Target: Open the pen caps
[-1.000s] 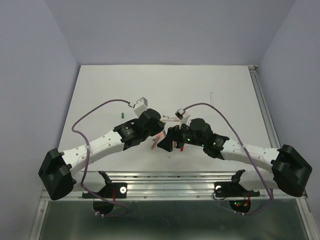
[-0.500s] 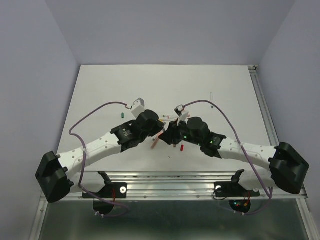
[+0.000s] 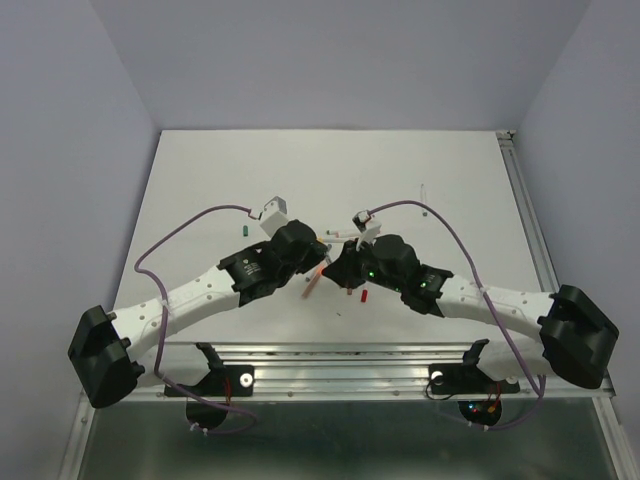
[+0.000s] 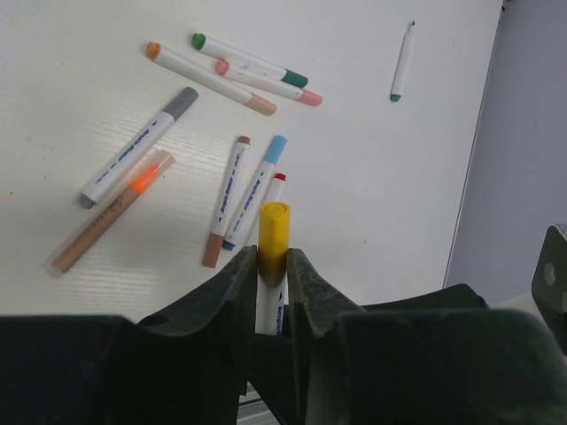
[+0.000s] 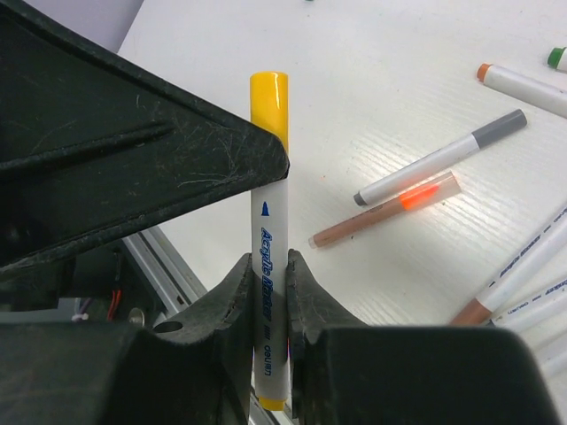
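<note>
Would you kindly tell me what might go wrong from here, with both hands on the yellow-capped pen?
The left hand pinches only the lower end of the yellow cap; much of it sticks out beyond the grip, so it may slip off when pulled.
The right hand holds the white barrel in a narrow pinch, so it could tilt rather than separate.
Loose pens lie on the table nearby; a sudden release might scatter them.

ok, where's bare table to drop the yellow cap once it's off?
Far strip of the table along the back wall is bare, down to the lone pen. Left side beyond the green cap too. Crowded: mid-table pens around the left tool and right tool gripping the yellow pen.
</note>
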Robot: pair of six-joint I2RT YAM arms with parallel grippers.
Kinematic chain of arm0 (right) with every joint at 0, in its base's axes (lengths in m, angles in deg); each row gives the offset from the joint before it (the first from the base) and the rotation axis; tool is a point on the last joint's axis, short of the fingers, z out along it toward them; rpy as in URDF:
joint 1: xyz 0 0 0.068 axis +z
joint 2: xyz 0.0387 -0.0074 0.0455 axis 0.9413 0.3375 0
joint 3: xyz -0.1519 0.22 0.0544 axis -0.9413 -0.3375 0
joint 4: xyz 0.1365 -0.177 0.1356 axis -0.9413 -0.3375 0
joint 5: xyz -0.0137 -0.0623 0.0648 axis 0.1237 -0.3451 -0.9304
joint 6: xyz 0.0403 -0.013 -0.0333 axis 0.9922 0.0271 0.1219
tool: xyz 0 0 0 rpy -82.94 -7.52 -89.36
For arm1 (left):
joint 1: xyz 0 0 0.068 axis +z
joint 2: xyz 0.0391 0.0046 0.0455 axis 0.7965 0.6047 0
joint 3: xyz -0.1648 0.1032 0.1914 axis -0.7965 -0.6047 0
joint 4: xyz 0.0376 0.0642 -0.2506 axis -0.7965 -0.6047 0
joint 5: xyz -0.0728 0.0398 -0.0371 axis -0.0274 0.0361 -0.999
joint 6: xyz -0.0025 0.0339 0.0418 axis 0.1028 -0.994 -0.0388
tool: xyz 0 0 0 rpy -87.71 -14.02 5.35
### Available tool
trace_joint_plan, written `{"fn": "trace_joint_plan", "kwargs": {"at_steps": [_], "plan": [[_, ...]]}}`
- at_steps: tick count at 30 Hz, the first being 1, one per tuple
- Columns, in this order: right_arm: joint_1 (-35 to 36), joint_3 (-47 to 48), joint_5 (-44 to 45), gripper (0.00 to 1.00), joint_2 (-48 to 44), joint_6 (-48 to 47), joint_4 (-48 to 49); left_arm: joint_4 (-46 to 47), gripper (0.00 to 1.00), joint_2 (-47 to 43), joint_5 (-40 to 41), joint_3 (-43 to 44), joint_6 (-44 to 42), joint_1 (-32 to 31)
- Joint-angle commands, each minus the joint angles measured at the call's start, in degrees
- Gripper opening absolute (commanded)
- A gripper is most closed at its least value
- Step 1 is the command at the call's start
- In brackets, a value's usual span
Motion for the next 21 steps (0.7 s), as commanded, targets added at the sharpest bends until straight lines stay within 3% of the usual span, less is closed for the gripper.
{"fn": "trace_joint_plan", "kwargs": {"at_steps": [1,5,21], "plan": [[1.35,3.38,-1.81,0.01,-1.42,2.29,-1.85,1.45,0.33,-1.06,4.01,0.28,-0.17,0.00],[1.35,4.78,-1.90,0.01,-0.98,5.28,-4.58,0.75,0.41,-0.10,5.07,0.98,-0.71,0.00],[1.26,3.99,-1.90,0.01,-2.56,7.04,-1.25,0.84,0.41,0.61,4.63,1.25,-1.50,0.00]]}}
